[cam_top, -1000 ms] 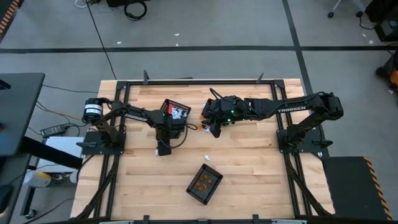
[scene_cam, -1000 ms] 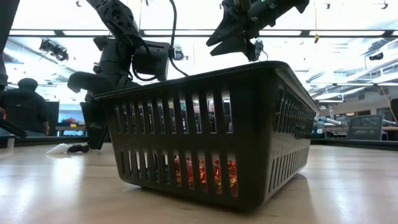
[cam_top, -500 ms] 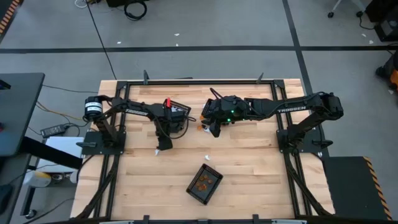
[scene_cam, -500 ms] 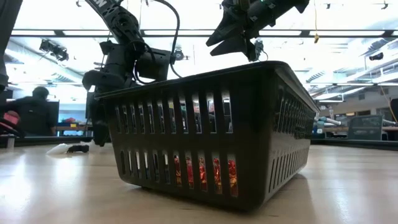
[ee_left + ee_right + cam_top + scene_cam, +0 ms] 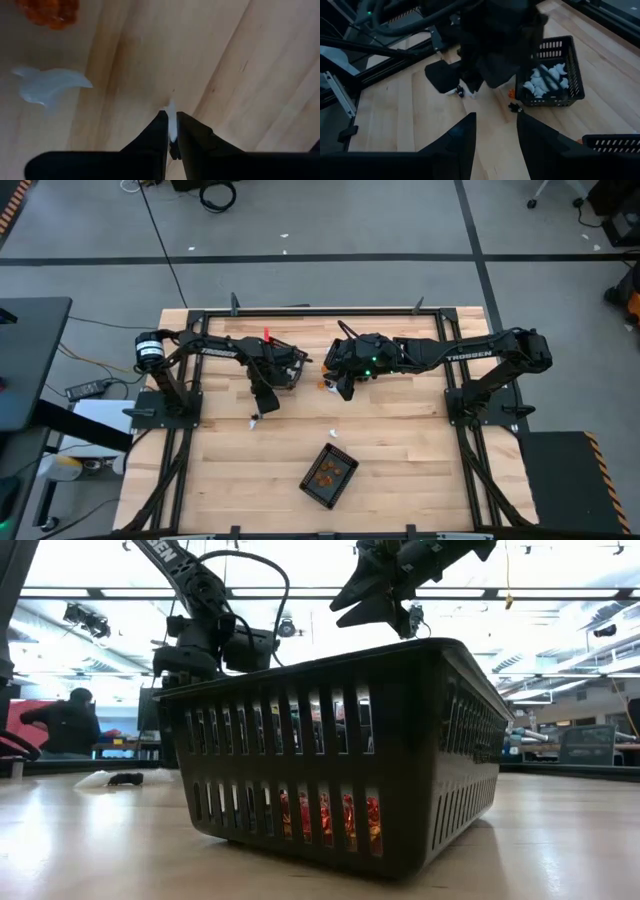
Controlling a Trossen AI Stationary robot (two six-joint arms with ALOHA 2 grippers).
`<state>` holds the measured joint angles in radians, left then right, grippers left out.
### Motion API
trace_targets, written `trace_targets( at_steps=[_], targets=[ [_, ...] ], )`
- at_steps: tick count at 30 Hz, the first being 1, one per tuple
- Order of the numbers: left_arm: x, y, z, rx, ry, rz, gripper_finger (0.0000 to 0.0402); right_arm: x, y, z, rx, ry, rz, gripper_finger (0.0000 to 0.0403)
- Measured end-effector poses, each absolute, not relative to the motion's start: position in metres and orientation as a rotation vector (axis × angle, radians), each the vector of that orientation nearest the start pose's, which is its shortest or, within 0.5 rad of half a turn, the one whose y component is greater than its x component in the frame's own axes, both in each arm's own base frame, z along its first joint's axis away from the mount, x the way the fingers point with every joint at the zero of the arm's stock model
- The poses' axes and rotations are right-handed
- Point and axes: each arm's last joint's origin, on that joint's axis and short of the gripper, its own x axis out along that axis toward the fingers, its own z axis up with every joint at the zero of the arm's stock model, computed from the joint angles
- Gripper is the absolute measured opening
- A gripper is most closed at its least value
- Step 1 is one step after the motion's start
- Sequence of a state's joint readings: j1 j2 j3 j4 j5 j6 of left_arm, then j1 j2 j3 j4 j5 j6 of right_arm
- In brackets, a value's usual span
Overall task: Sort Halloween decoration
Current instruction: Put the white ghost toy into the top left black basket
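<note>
The table [image 5: 400, 440] is pale wood in narrow joined strips, smooth with a light satin sheen; its grain streaks show plainly in the left wrist view. The slotted basket [image 5: 340, 750] filling the middle of the low view looks like matt black plastic. The white trinket [image 5: 171, 122] on the table seen through the gap between the left gripper [image 5: 171, 131] fingers looks smooth and slightly translucent, like plastic. The frame [image 5: 300, 311] along the table's upper edge is black metal.

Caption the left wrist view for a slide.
Left gripper above a small white trinket on the wooden table.
</note>
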<state>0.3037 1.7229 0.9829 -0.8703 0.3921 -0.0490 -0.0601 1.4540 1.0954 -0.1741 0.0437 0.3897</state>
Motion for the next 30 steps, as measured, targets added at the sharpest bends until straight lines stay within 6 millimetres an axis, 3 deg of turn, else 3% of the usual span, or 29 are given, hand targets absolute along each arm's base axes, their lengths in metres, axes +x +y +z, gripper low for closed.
trace_targets(
  at_steps=[9, 15, 22, 30],
  targets=[
    [0.267, 0.076, 0.149, -0.602, 1.516, -0.013, 0.0017, 0.322, -0.021, 0.286, 0.385, 0.511, -0.201, 0.0147],
    [0.268, 0.069, 0.153, -0.582, 1.521, 0.0, 0.0072, 0.322, -0.021, 0.286, 0.394, 0.511, -0.203, 0.0147],
    [0.269, 0.052, 0.154, -0.418, 1.557, 0.022, 0.0145, 0.322, -0.021, 0.287, 0.396, 0.508, -0.203, 0.0147],
    [0.271, 0.039, 0.143, -0.329, 1.528, 0.054, 0.0155, 0.322, -0.021, 0.287, 0.397, 0.508, -0.203, 0.0147]
  ],
)
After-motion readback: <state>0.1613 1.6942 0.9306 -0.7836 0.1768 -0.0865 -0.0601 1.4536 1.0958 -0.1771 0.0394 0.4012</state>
